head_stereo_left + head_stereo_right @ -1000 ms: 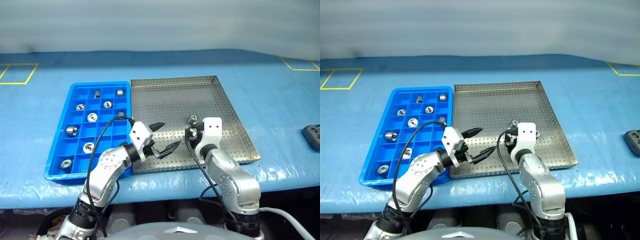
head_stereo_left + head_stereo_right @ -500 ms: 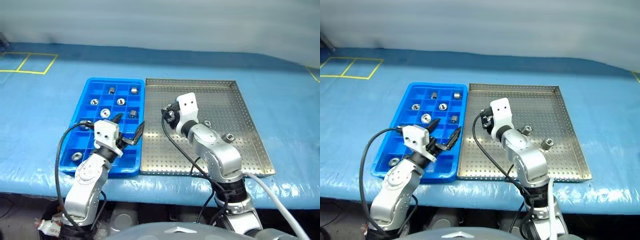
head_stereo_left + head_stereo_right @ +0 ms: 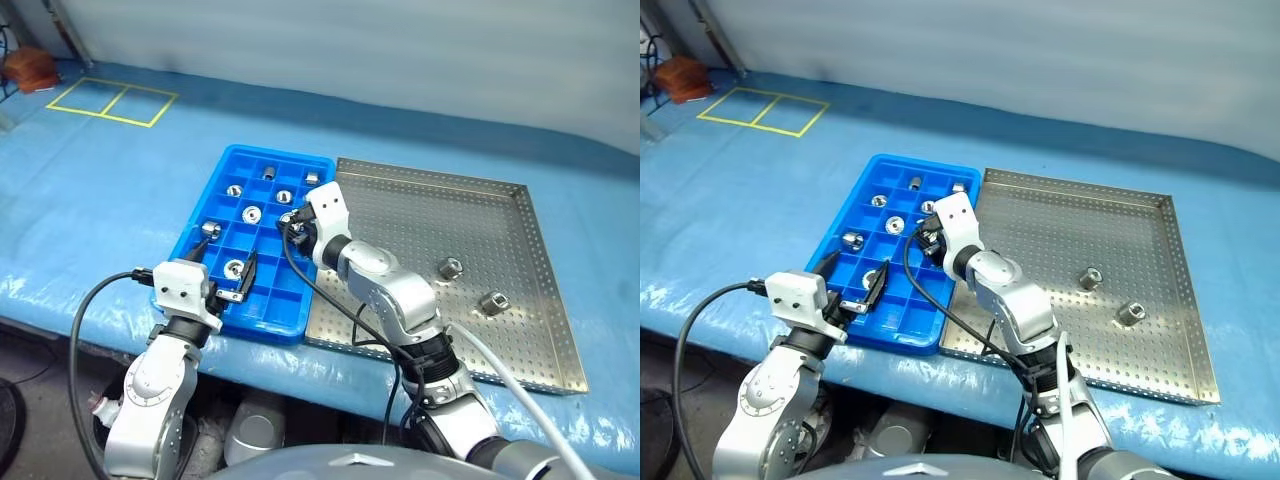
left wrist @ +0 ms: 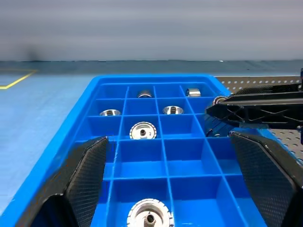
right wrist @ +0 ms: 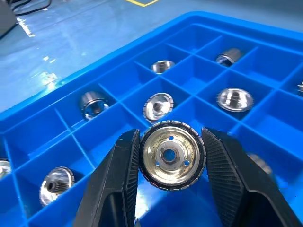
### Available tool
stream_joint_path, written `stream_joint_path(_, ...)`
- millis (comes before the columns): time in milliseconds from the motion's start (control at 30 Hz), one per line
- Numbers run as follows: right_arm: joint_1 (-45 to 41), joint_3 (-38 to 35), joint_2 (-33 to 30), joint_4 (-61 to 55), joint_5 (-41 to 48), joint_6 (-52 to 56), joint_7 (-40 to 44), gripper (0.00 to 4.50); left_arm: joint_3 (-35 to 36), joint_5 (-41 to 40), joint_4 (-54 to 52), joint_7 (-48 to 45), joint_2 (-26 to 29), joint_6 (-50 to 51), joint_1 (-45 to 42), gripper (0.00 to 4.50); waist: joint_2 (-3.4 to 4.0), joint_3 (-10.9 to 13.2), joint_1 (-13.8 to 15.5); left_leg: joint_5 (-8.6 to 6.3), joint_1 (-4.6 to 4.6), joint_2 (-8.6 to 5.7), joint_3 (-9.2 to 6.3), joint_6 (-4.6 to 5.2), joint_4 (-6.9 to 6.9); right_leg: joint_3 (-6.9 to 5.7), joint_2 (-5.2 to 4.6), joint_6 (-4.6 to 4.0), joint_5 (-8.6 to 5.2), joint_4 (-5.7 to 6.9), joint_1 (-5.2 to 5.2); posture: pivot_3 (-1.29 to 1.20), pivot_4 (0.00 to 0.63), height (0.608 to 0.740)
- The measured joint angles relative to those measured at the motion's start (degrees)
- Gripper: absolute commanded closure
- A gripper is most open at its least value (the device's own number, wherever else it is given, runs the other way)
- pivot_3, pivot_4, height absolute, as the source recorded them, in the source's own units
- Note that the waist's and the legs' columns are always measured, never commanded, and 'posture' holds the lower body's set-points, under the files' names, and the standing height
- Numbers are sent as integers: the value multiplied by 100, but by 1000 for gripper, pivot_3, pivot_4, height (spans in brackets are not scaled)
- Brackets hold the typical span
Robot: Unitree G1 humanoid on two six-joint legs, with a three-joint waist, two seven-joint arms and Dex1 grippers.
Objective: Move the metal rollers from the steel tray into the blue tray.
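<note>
The right tool (image 5: 170, 158), clamped on a metal roller (image 5: 172, 155), hovered over the blue tray (image 3: 195, 232), needing an empty compartment; the left tool (image 3: 220, 280) stood apart.

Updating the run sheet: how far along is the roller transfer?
Done: several metal rollers already sit in the blue tray compartments. In hand: the right end effector is shut on one roller, held over the blue tray. The left end effector is open and empty. Left: two rollers on the steel tray.
</note>
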Motion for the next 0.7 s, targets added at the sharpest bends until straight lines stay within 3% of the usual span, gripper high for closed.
stream_joint_path(367,39,-44,-24,428,-121,-315,150,2814,-52,0,-3,-12,-2,25,23,0,-4,-5,778,1,-75,2,4,-15,7,-3,3,8,3,6,-76,560,150,740)
stream_joint_path(700,338,-83,-214,-7,-127,-206,150,2814,-122,-35,58,-270,27,-3,-95,0,-4,-6,1008,-2,-77,1,7,-20,21,-7,0,10,3,4,-73,508,150,740)
